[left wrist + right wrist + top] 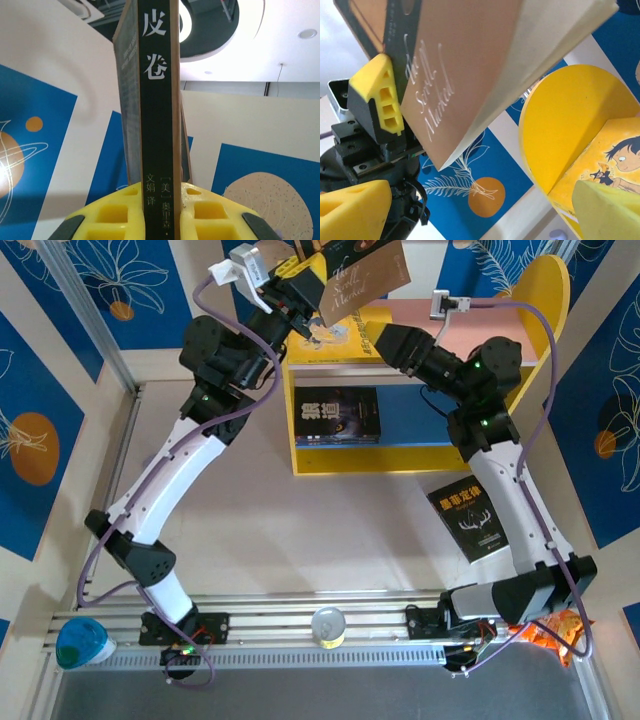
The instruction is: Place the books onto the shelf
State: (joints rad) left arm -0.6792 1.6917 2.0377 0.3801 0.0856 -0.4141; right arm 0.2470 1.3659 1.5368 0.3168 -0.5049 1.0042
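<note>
My left gripper (300, 290) is shut on a tan scroll-picture book (362, 278) and holds it up in the air above the shelf (545, 310). In the left wrist view its black spine (160, 100) stands upright, clamped between the yellow fingers (112, 215). My right gripper (374, 338) is open over the pink upper board (420, 315), beside a yellow cartoon book (345, 340) lying there. In the right wrist view the tan book (470, 65) hangs ahead and the cartoon book (615, 160) lies on the right. One black book (337, 415) lies on the lower tier, another (475, 520) on the table.
An orange snack bag (545, 632) lies by the right arm's base. A teal object (80, 640) and a clear round thing (328, 626) sit on the front rail. The shelf's round-topped yellow side panel (565, 130) stands close to the right gripper.
</note>
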